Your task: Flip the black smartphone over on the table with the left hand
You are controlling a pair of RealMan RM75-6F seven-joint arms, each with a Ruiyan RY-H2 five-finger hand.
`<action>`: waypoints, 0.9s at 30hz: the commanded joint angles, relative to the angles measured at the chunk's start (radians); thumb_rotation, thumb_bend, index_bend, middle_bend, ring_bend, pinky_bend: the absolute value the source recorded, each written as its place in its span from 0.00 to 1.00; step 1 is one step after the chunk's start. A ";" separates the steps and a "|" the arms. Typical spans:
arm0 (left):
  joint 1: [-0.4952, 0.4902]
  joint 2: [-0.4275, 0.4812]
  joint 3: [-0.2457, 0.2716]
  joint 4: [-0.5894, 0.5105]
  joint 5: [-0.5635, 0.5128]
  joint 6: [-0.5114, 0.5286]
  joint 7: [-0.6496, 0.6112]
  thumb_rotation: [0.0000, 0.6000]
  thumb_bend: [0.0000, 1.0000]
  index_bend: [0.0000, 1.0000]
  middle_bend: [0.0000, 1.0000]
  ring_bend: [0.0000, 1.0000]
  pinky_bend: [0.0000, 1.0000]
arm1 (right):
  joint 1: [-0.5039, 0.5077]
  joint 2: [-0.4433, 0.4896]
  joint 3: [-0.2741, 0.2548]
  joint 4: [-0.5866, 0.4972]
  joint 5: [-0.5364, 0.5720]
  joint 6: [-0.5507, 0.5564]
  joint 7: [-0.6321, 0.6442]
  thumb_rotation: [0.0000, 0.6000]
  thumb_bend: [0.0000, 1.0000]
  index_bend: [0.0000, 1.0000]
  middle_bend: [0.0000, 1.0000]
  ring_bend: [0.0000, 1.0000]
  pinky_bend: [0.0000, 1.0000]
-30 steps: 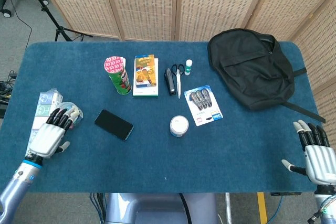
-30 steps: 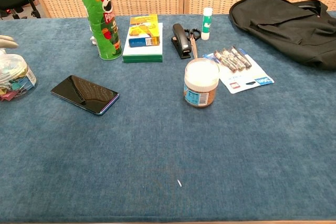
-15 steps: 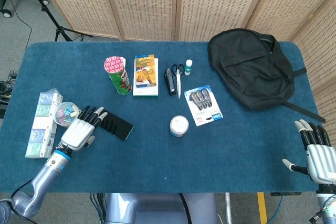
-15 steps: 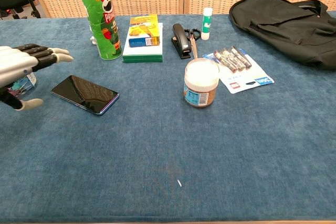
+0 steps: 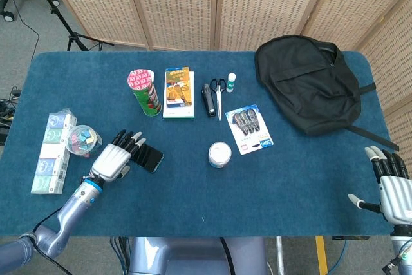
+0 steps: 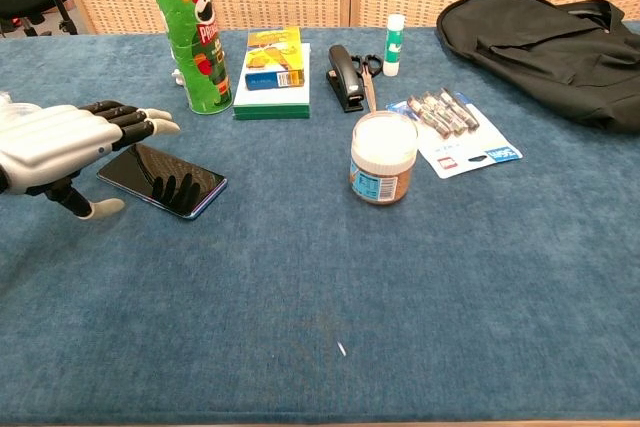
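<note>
The black smartphone [image 5: 149, 157] [image 6: 172, 183] lies flat on the blue table, left of centre, glossy side up. My left hand [image 5: 116, 157] [image 6: 62, 145] hovers over its left end, fingers stretched out and apart, holding nothing; in the head view it hides the left part of the phone. In the chest view the fingertips reach just beyond the phone's far edge, with no clear contact. My right hand [image 5: 390, 185] is open at the table's right front edge, far from the phone.
A green chips can [image 5: 145, 93], a stack of books [image 5: 178, 92], stapler [image 5: 208, 100], scissors [image 5: 219, 96], glue stick [image 5: 231, 82], a white-lidded jar [image 5: 219, 154], a blister pack [image 5: 249, 127] and a black backpack [image 5: 309, 82] lie beyond. A clip jar [image 5: 81, 140] and tissue packs [image 5: 54, 152] sit left of my hand.
My left hand has moved rightward from the table's left edge past the clip jar to over the phone's left end. The phone and right hand have stayed put.
</note>
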 commanded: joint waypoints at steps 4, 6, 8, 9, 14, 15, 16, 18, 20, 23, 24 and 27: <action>-0.003 -0.038 0.008 0.063 -0.005 0.012 -0.030 1.00 0.33 0.00 0.00 0.00 0.00 | 0.001 0.002 0.003 0.002 0.008 -0.004 0.008 1.00 0.00 0.00 0.00 0.00 0.00; -0.006 -0.053 0.004 0.083 -0.007 0.019 -0.046 1.00 0.33 0.00 0.00 0.00 0.00 | 0.001 0.004 0.005 0.003 0.012 -0.006 0.012 1.00 0.00 0.00 0.00 0.00 0.00; -0.011 -0.065 0.003 0.100 -0.007 0.022 -0.060 1.00 0.33 0.00 0.00 0.00 0.00 | 0.001 0.006 0.007 0.003 0.017 -0.006 0.016 1.00 0.00 0.00 0.00 0.00 0.00; -0.015 -0.071 0.002 0.109 -0.006 0.024 -0.064 1.00 0.33 0.00 0.00 0.00 0.00 | 0.001 0.007 0.009 0.004 0.019 -0.007 0.019 1.00 0.00 0.00 0.00 0.00 0.00; -0.026 -0.097 0.001 0.142 -0.008 0.031 -0.069 1.00 0.33 0.00 0.00 0.00 0.00 | 0.003 0.008 0.010 0.006 0.025 -0.013 0.023 1.00 0.00 0.00 0.00 0.00 0.00; -0.028 -0.102 0.001 0.148 -0.010 0.030 -0.069 1.00 0.33 0.00 0.00 0.00 0.00 | 0.004 0.008 0.010 0.006 0.025 -0.015 0.023 1.00 0.00 0.00 0.00 0.00 0.00; -0.030 -0.104 0.001 0.150 -0.012 0.029 -0.069 1.00 0.33 0.00 0.00 0.00 0.00 | 0.004 0.008 0.010 0.006 0.025 -0.015 0.023 1.00 0.00 0.00 0.00 0.00 0.00; -0.034 -0.109 0.001 0.157 -0.017 0.026 -0.068 1.00 0.33 0.00 0.00 0.00 0.00 | 0.004 0.008 0.009 0.006 0.024 -0.014 0.021 1.00 0.00 0.00 0.00 0.00 0.00; -0.039 -0.118 0.005 0.165 -0.018 0.019 -0.060 1.00 0.33 0.00 0.00 0.00 0.00 | 0.003 0.009 0.010 0.004 0.025 -0.012 0.024 1.00 0.00 0.00 0.00 0.00 0.00; -0.041 -0.124 0.006 0.171 -0.022 0.020 -0.061 1.00 0.34 0.00 0.00 0.00 0.00 | 0.002 0.011 0.011 0.004 0.026 -0.012 0.028 1.00 0.00 0.00 0.00 0.00 0.00; -0.042 -0.126 0.006 0.173 -0.023 0.021 -0.060 1.00 0.34 0.00 0.00 0.00 0.00 | 0.002 0.011 0.011 0.004 0.027 -0.013 0.029 1.00 0.00 0.00 0.00 0.00 0.00; -0.048 -0.137 0.003 0.186 -0.030 0.016 -0.063 1.00 0.35 0.00 0.00 0.00 0.00 | 0.002 0.013 0.011 0.003 0.026 -0.013 0.033 1.00 0.00 0.00 0.00 0.00 0.00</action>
